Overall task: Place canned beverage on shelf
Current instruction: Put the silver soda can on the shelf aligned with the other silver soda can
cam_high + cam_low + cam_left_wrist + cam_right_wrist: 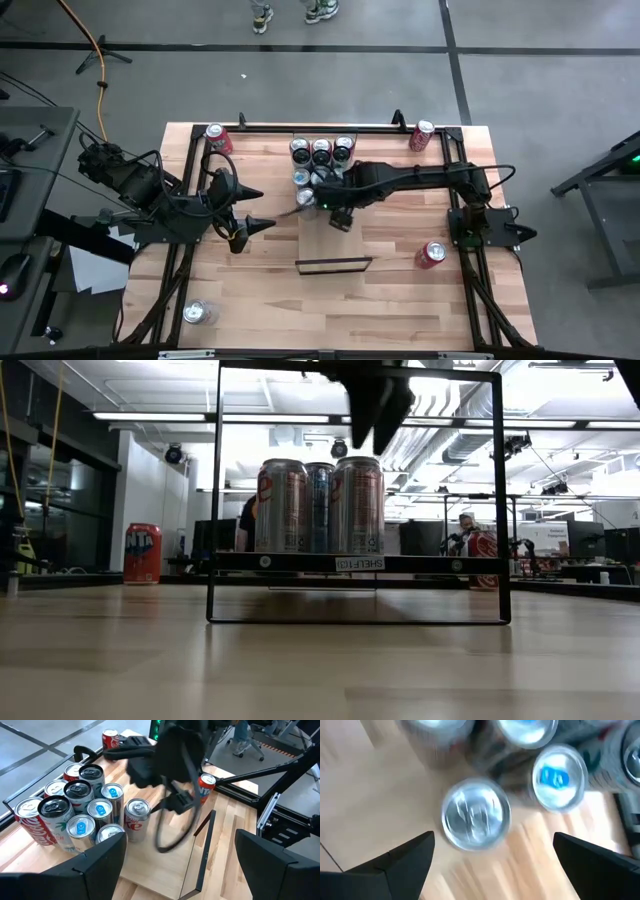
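Observation:
The shelf (pixel 335 245) is a pale board with black end rails, raised above the tabletop. Several cans stand upright in a cluster (pixel 321 160) on its far end. The nearest is a silver canned beverage (pixel 476 813), also seen from the left wrist (pixel 137 817). My right gripper (pixel 492 840) hangs open just above this can, fingers pointing steeply down and clear of it. In the low view its fingers (pixel 378 405) show above the can row (pixel 320 505). My left gripper (pixel 252 210) waits open, left of the shelf.
Upright red cans stand at the table's far left (pixel 218 138) and far right (pixel 422 135). Another red can (pixel 431 253) sits near the right arm's base, and a silver can (pixel 198 312) near the front left. The shelf's near half is bare wood (pixel 160 870).

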### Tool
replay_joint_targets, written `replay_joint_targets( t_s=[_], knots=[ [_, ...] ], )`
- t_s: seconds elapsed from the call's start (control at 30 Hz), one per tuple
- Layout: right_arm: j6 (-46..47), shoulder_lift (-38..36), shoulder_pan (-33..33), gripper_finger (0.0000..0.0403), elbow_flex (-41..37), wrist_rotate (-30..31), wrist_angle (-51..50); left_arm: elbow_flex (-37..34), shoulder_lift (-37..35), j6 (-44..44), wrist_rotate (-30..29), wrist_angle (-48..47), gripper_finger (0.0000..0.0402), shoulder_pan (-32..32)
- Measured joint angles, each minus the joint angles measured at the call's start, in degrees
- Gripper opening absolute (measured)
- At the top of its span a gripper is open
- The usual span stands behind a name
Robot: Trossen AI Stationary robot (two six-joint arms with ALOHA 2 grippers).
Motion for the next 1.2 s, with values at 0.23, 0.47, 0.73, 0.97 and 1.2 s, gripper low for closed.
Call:
replay_joint_targets(
  t_s=[0.23, 0.47, 0.73, 0.97, 1.2],
  knots=[
    [-5.63, -2.03, 4.81, 0.0392, -2.77, 9.03, -8.55, 0.0, 0.0, 0.02, -0.03, -0.02, 0.0321, -0.01],
    [-0.21, -17.14, 10.36, 0.0392, -22.59, 8.99, -1.84, 0.0, 0.02, 0.01, -0.75, 0.05, 0.0321, 0.01],
    [24.03, -40.31, 14.53, 0.0392, -48.11, -3.34, 12.92, 0.08, 0.67, 1.93, -3.46, 0.31, 0.0321, 4.99],
    [30.02, -48.52, 15.59, 0.0373, -57.43, -6.15, 26.04, -12.83, -2.0, 14.89, 0.35, 11.55, 0.0306, 12.82],
    [26.73, -46.6, 13.74, 0.0205, -60.7, -1.25, 35.34, -39.25, -11.17, 12.87, 10.71, 47.6, 0.0191, 13.75]
  ],
)
